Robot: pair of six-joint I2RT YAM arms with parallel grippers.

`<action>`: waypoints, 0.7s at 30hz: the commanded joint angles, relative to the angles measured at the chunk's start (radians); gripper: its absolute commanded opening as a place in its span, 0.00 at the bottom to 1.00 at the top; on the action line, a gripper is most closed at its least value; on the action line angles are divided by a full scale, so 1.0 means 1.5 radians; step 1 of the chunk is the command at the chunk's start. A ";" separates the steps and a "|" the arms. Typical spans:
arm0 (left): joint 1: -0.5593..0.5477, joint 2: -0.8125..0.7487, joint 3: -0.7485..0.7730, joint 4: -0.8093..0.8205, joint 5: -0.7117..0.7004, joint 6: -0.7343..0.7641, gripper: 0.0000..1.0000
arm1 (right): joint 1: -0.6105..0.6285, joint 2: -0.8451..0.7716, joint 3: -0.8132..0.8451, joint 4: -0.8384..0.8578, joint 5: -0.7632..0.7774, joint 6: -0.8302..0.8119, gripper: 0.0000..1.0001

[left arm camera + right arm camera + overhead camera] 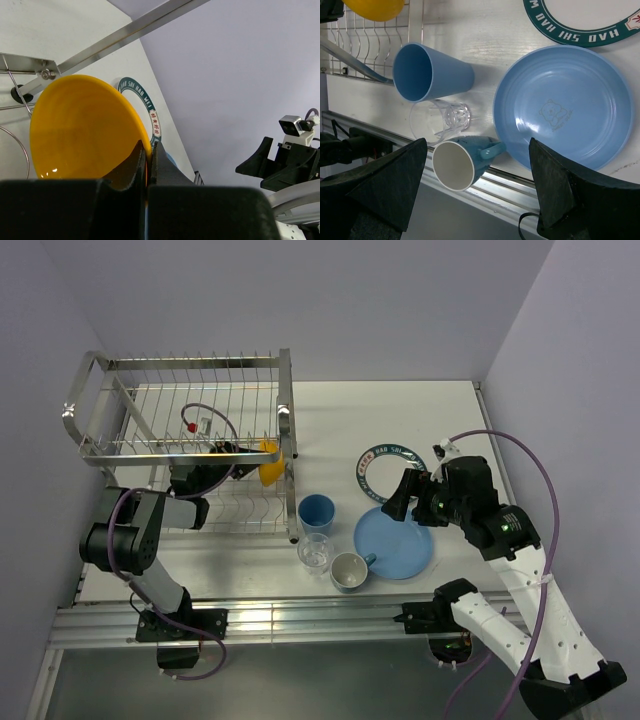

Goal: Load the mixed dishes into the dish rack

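The chrome dish rack (180, 430) stands at the back left. My left gripper (245, 450) (149, 145) reaches in under its upper tier and is shut on the rim of the small yellow-orange bowl (269, 462) (85, 130), held on edge at the rack's right end. My right gripper (412, 495) (477, 145) hangs open above the table, over the back edge of the blue plate. Beside the mug stand the clear glass (314, 552) (442, 120) and the blue tumbler (316, 511) (427, 75). The blue plate (395, 542) (565, 105) lies flat, with the white plate with a dark patterned rim (390, 472) (580, 25) behind it.
An aluminium rail (300, 620) runs along the near table edge, just in front of the mug. Lilac walls close in the table at the back and on the right. The rack's right end post (290, 490) stands close to the tumbler.
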 commanded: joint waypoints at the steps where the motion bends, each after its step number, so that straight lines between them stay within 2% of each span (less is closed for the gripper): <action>1: -0.002 0.011 -0.004 0.053 0.003 0.003 0.00 | -0.003 -0.009 0.008 0.004 0.008 0.006 0.90; 5: -0.002 -0.002 0.001 -0.010 -0.006 0.052 0.01 | -0.003 -0.006 0.002 0.011 0.002 0.012 0.89; 7: -0.002 -0.023 0.006 -0.076 -0.023 0.090 0.07 | -0.003 -0.002 -0.003 0.014 0.001 0.014 0.89; 10: -0.002 -0.047 0.018 -0.156 -0.038 0.134 0.27 | -0.002 0.012 -0.005 0.024 -0.003 0.016 0.89; 11: -0.002 -0.052 0.025 -0.170 -0.038 0.142 0.35 | -0.002 0.016 -0.005 0.032 -0.003 0.018 0.89; 14: -0.002 -0.047 0.041 -0.202 -0.038 0.157 0.47 | 0.001 0.033 0.001 0.048 -0.010 0.020 0.89; 21: -0.002 -0.015 0.040 -0.171 -0.032 0.146 0.56 | 0.024 0.075 0.012 0.075 0.012 0.008 0.89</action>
